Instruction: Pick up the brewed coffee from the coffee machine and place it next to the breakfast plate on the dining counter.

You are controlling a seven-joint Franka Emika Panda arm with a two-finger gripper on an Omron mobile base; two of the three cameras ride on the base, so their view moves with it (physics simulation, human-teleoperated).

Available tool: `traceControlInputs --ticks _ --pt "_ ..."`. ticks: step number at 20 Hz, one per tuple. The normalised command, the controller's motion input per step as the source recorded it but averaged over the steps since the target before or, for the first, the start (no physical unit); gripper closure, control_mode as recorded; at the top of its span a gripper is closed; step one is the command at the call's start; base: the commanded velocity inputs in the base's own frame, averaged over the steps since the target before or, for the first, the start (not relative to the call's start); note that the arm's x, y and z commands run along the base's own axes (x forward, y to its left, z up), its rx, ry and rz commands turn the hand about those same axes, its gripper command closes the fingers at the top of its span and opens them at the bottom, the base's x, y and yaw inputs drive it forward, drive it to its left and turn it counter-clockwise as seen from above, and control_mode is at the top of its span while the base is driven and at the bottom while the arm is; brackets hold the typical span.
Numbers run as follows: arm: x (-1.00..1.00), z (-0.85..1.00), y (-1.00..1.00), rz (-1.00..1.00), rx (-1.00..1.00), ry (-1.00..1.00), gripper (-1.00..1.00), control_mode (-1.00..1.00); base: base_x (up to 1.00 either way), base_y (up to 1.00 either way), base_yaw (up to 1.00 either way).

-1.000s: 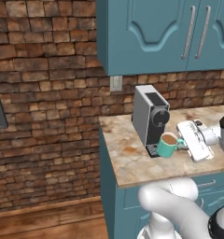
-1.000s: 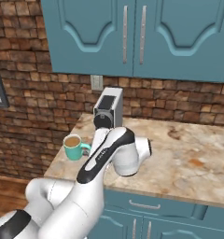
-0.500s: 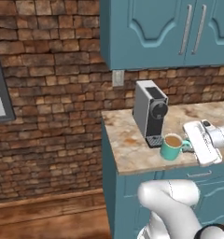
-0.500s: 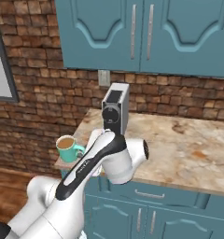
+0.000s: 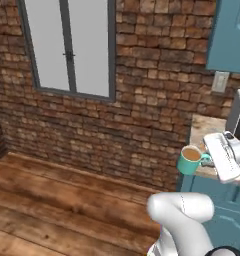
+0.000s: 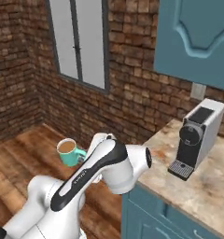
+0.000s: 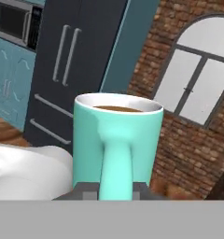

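Brewed coffee: upright, full, off coffee machine.
Hand: clamped on handle.
Risk: tilt during transport spills coffee.

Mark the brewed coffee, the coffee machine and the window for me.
brewed coffee [image 6: 68,152], right base view, on the mug's teal side wall.
coffee machine [image 6: 197,138], right base view, on its black front head.
window [image 5: 69,46], left base view, on the centre frame bar.
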Motion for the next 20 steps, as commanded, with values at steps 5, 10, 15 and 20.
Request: traceControlInputs --ticks 5,10,15,20 --pt "0.00 0.00 0.00 0.00 0.00 0.00 1.00 1.00 0.00 0.00 1.00" --pt "0.00 0.00 0.00 0.00 0.00 0.00 1.00 1.00 0.00 0.00 1.00" --pt "0.00 0.00 0.00 0.00 0.00 0.00 1.00 1.00 0.00 0.00 1.00" --pt "0.00 0.00 0.00 0.00 0.00 0.00 1.00 1.00 0.00 0.00 1.00"
